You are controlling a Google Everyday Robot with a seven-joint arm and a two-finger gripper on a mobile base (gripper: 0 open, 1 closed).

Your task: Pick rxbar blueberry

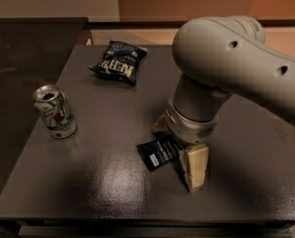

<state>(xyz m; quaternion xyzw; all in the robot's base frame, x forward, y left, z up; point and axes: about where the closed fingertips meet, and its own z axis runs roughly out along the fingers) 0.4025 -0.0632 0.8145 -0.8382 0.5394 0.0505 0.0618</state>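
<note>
The rxbar blueberry (158, 152) is a flat dark navy wrapper with white text and a small white label. It lies flat on the dark table (102, 182), right of centre. My gripper (177, 153) comes down from the big grey arm right over the bar's right end and is open. One tan finger (195, 166) stands at the bar's near right side, with its tip at the table. The other finger (160, 125) shows just behind the bar. The bar's right end is hidden under the gripper.
A puffy dark blue chip bag (118, 61) lies at the back of the table. A green and white soda can (54, 111) stands upright at the left. A darker counter (18, 58) adjoins on the left. The table's front edge (137, 221) runs along the bottom.
</note>
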